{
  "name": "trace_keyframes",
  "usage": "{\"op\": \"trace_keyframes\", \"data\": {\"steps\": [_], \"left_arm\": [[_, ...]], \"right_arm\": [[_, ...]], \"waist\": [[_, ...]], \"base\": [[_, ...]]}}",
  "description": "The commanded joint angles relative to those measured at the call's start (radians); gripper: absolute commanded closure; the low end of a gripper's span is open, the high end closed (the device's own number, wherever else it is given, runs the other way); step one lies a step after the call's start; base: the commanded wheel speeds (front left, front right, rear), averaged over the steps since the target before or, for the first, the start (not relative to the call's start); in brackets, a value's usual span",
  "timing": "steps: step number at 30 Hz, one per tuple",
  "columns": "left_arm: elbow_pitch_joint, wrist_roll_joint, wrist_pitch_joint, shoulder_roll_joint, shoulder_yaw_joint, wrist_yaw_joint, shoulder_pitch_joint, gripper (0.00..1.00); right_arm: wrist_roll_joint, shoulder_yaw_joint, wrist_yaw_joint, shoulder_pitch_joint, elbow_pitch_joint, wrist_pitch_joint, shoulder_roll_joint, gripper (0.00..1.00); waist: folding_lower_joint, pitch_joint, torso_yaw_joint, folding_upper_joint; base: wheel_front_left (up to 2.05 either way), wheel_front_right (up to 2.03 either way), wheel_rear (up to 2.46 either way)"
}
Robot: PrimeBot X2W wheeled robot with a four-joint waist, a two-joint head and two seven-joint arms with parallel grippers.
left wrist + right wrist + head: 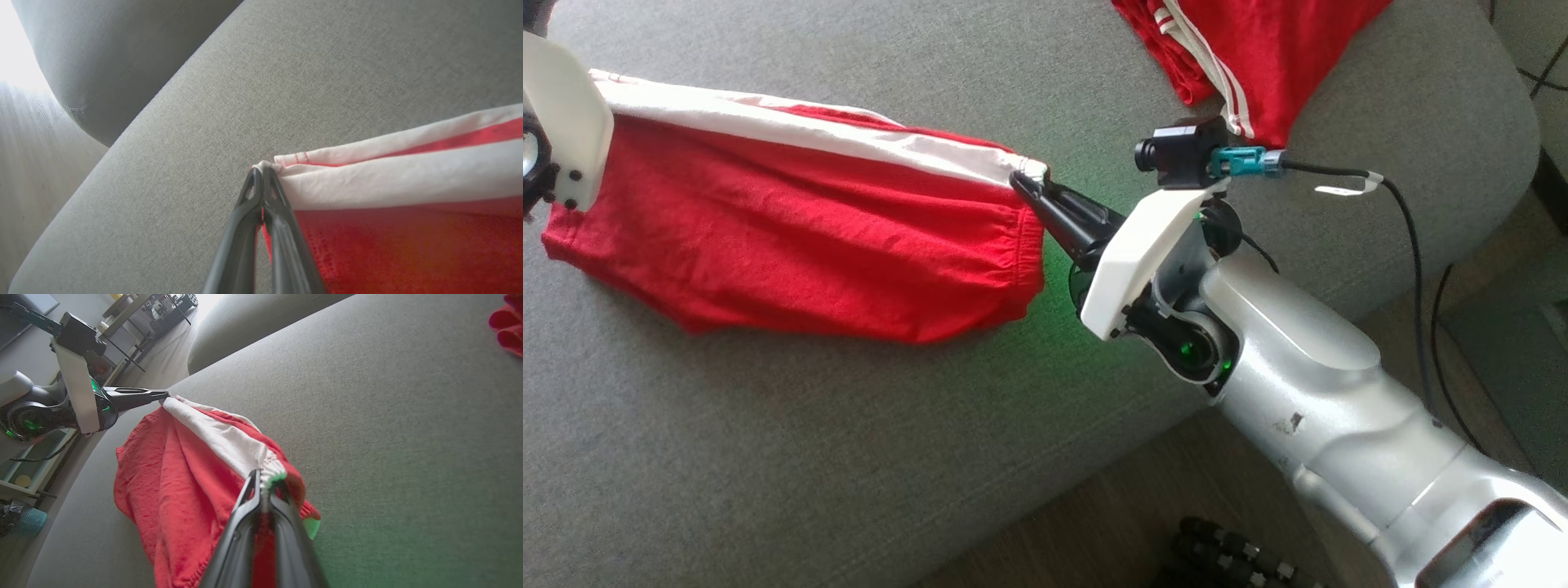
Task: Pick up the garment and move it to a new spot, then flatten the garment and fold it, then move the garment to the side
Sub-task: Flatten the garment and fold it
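Sofa seat (849, 457): broad grey woven upholstery, matte and finely grained, with a rounded edge that drops to a wooden floor (1111, 523) at 5 o'clock in the head view.

Garment (792, 237): red knit shorts, soft and slightly nubbly. They are spread across the seat from 9 o'clock to the middle of the head view. The lower hem rests on the cushion in a shallow curve.

Second garment (1258, 57): red with thin white stripes, bunched at 1 o'clock, well apart from the held one.

White band (809, 131): a smooth woven strip along the garment's upper edge, gathered into elastic puckers at the right gripper's end. It is pulled almost straight between the two grippers.

Right gripper (1031, 181): dark tapered fingers pinched tight on the band's right corner.

Left gripper (262, 173): fingers closed onto the band's opposite corner, with the cloth nipped at the very tips.

Key relation: the garment's long axis runs 9 to 3 o'clock. From the right gripper the cloth lies at 9 o'clock. From the left gripper it lies at 3 o'clock. Its body hangs toward 6 o'clock, below the band. Each arm holds one end, so neither is nearer.

Judgement: the stage looks like flattening. Lowering the band evenly along that axis should lay it smooth, though the slack red panel may wrinkle.
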Motion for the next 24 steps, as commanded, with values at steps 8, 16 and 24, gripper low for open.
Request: {"op": "trace_keyframes", "data": {"steps": [8, 16, 24], "left_arm": [[0.03, 0.026, -0.083, 0.007, 0.021, 0.009, -0.084, 0.0], [0.057, 0.029, -0.279, -0.034, 0.04, 0.055, -0.076, 0.0], [0.036, -0.012, -0.493, -0.075, 0.091, 0.112, -0.012, 0.0]], "right_arm": [[0.057, 0.005, 0.0, -0.019, -0.005, -0.034, 0.028, 0.0], [0.017, 0.0, 0.0, -0.028, 0.075, -0.084, 0.027, 0.0], [-0.167, -0.079, 0.0, -0.036, 0.143, -0.198, -0.057, 0.0]], "waist": [[-0.0001, -0.001, 0.007, 0.0], [-0.0001, -0.028, 0.033, 0.0], [-0.0001, -0.118, 0.099, 0.0]], "base": [[0.0, 0.0, 0.0], [0.0, 0.0, 0.0], [0.0, 0.0, 0.0]]}}
